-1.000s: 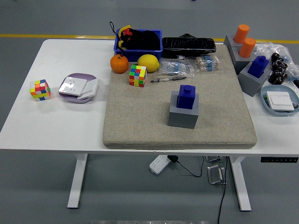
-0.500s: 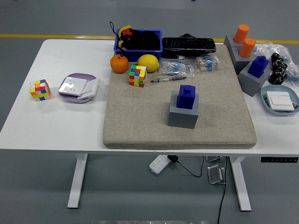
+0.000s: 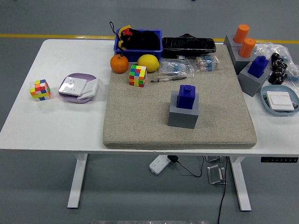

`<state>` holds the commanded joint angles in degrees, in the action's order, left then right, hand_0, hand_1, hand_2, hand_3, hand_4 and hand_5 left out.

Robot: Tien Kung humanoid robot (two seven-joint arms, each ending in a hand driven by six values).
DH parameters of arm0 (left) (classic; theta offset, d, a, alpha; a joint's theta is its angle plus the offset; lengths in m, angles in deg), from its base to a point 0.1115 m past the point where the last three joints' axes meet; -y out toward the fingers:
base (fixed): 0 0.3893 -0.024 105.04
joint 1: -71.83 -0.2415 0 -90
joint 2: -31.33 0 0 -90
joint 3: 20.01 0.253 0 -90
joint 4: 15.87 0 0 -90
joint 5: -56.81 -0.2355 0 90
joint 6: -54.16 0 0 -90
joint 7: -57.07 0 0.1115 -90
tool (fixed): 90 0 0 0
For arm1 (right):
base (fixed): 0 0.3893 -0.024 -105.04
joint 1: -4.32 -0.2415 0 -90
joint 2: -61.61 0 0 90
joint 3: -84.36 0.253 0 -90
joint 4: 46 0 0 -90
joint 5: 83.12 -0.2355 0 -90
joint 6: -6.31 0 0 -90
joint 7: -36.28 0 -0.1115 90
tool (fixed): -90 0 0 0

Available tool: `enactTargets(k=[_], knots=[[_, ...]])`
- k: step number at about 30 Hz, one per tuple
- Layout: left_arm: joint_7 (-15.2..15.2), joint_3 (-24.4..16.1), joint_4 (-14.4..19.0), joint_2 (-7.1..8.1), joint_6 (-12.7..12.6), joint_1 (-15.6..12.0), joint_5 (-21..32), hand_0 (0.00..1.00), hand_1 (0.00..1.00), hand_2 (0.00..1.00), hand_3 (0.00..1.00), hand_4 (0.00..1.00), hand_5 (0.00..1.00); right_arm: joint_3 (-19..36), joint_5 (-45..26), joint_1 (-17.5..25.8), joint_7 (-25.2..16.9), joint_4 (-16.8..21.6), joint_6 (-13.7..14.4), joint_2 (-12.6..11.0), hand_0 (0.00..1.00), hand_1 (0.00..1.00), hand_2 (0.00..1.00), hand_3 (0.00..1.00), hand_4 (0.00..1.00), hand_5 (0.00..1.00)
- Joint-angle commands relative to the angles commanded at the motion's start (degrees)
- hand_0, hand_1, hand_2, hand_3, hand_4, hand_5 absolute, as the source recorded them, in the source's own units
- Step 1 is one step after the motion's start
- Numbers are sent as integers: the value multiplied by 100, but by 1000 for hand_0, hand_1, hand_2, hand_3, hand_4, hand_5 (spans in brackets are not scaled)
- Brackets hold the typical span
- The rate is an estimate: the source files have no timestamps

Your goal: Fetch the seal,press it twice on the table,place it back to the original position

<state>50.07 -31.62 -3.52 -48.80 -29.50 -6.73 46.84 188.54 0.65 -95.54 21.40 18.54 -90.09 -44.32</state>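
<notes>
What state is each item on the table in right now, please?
Blue seal: upright, seated in its grey holder on the mat.
Second blue seal: upright in a grey holder at the right.
Orange seals: upright in a grey holder.
Pen: lying flat.
Blue bin: holding a black toy.
Cube on mat: scrambled.
Left cube: scrambled.

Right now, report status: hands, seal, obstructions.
Both hands out of view. Blue seal upright in its grey block on the mat, untouched. Pen and cube lie behind, clear of it.
</notes>
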Motion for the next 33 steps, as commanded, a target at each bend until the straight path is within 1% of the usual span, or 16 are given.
enactTargets(k=[33], knots=[[-11, 135, 18, 63, -41, 13, 2, 816, 815, 789, 836, 800, 414, 138, 48, 87, 45, 42, -10, 56, 840, 716, 731, 721, 897, 240]])
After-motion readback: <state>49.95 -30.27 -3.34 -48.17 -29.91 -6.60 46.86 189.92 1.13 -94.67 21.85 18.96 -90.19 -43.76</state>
